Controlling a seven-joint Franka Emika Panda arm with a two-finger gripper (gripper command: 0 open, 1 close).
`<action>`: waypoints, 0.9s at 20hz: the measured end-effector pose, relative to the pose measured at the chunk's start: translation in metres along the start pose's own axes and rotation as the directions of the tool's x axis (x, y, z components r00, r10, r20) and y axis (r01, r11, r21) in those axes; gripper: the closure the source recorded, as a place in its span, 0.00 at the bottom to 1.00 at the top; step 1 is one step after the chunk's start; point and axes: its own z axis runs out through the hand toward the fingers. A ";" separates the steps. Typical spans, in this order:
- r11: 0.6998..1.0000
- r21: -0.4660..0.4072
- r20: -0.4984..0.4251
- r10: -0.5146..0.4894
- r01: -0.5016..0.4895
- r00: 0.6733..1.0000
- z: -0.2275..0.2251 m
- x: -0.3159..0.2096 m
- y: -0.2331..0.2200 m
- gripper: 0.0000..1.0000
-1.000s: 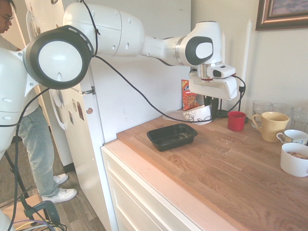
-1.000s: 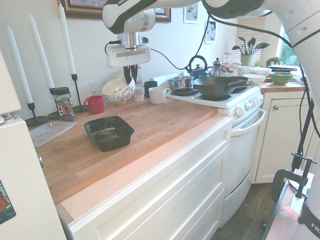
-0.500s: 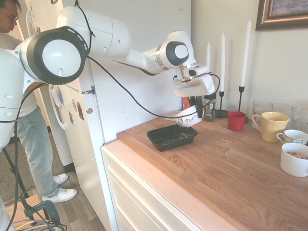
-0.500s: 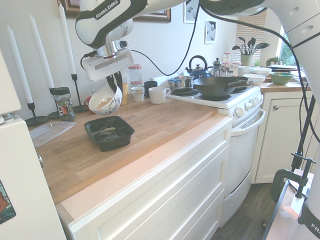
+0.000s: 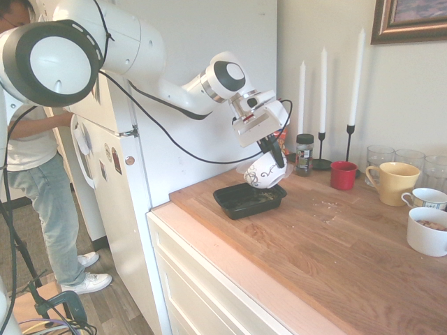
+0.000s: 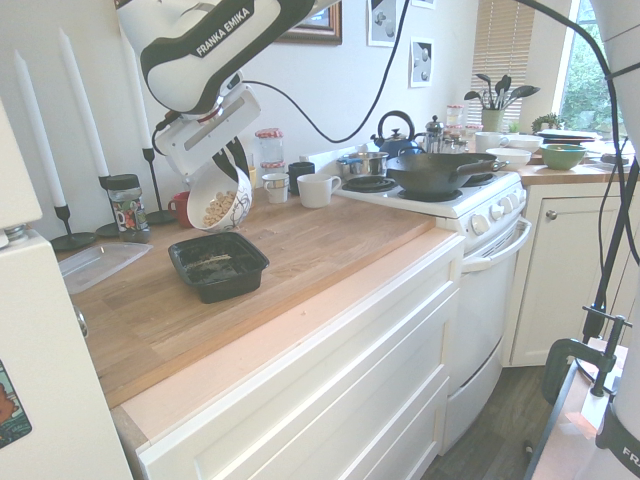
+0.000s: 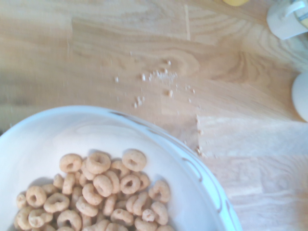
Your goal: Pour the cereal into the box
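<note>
My gripper (image 5: 269, 149) (image 6: 238, 160) is shut on the rim of a white bowl with dark swirls (image 5: 263, 172) (image 6: 221, 200), held tilted above the far edge of the box (image 5: 249, 198) (image 6: 218, 264), a shallow black tray on the wooden counter. The cereal (image 6: 216, 209) (image 7: 98, 191), light-brown rings, lies heaped against the lower side of the tilted bowl (image 7: 159, 159). The box holds only a few crumbs as far as I can see.
Behind the bowl stand a red cup (image 5: 343, 175), a dark-lidded jar (image 5: 303, 154) and candlesticks (image 5: 349, 84). Mugs (image 5: 392, 183) and small white bowls (image 5: 427, 232) sit to the right. A clear flat container (image 6: 100, 264) lies beside the box. Crumbs (image 5: 327, 205) dot the counter. A stove (image 6: 440, 195) adjoins it.
The arm has carried the bowl from near the back wall to above the box's far edge. It has tipped the bowl further, so the cereal slid to its low side.
</note>
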 end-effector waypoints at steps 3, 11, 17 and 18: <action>0.999 -0.026 -0.040 -0.031 0.030 0.999 -0.001 -0.020 -0.004 1.00; 0.990 -0.110 -0.189 -0.106 0.086 0.976 -0.006 -0.042 -0.012 1.00; 0.968 -0.202 -0.319 -0.209 0.149 0.925 -0.026 -0.066 -0.023 1.00; 0.964 -0.217 -0.337 -0.222 0.153 0.915 -0.027 -0.068 -0.025 1.00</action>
